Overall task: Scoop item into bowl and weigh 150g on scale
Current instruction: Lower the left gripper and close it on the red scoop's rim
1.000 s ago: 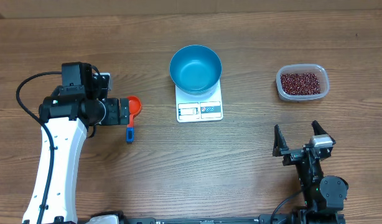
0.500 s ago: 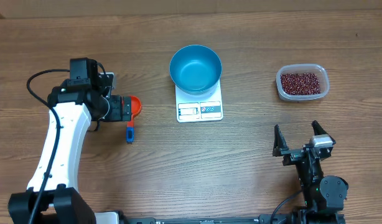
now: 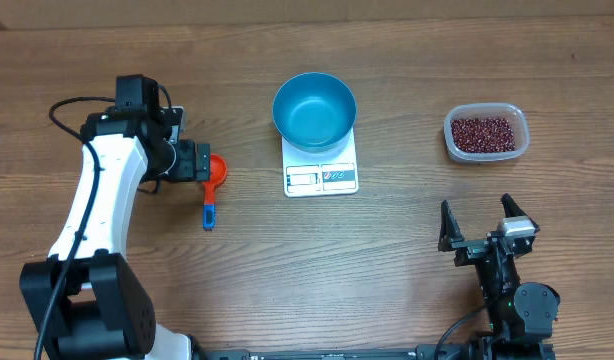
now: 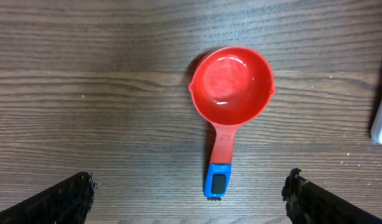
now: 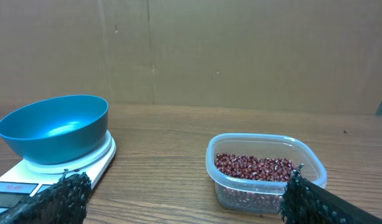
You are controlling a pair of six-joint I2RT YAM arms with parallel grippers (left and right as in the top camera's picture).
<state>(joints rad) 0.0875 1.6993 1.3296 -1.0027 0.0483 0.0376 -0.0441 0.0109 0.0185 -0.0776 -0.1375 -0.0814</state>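
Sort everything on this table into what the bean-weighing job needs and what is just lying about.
Needed for the job:
- beans, in the clear container
- blue bowl, empty, standing on the scale
- red scoop with a blue handle tip, empty

Lying about:
- nothing loose that shows; besides those, only the wooden table and the brown backdrop

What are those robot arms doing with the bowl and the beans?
They are getting ready to weigh some beans. The left tool hovers open right above a red measuring scoop lying on the table, but it is not holding it. The right tool is open too and holds nothing. The blue bowl sits empty on the white scale. All the red beans are in their clear container, so no scooping has happened yet.
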